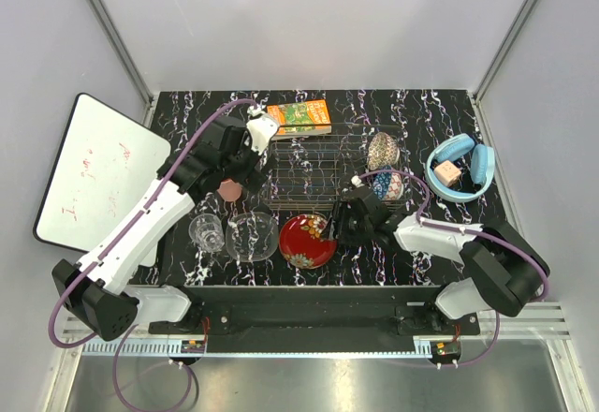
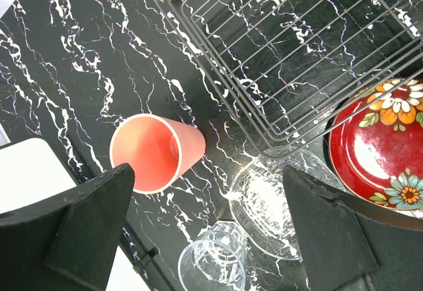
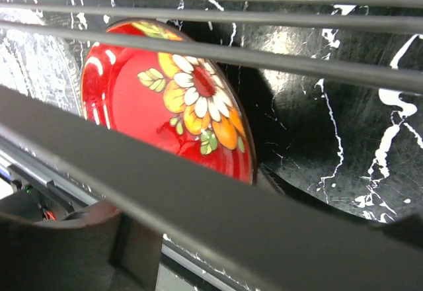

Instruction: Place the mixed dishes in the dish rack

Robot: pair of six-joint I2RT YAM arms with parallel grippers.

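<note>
From above, the rack (image 1: 314, 169) is seen mid-table, with the plate (image 1: 307, 240), glass bowl (image 1: 251, 236), glass (image 1: 207, 232) and cup (image 1: 227, 188) outside it along its near and left sides. The blue bowl (image 1: 387, 185) and brown bowl (image 1: 382, 150) are stood on edge at its right end. The right gripper (image 1: 331, 227) is placed at the plate's right rim, and the left gripper (image 1: 245, 164) is held above the cup. Print on the carton (image 1: 299, 115) and red scrawl on the whiteboard (image 1: 103, 169) cannot be read. At the left wrist, the jaws are spread fully and nothing is held. The cup (image 2: 155, 152) is standing upright just below them, mouth toward the camera. It is judged light and stiff, best pinched across the rim wall. The glass (image 2: 213, 258) and glass bowl (image 2: 268, 202) are judged slick and breakable. At the right wrist, the plate (image 3: 165, 106) is seen tilted behind rack wires (image 3: 264, 56). Its glaze is judged slippery and brittle, so the rim edge is favoured. The jaws are not closed on it. No brand is visible.
</note>
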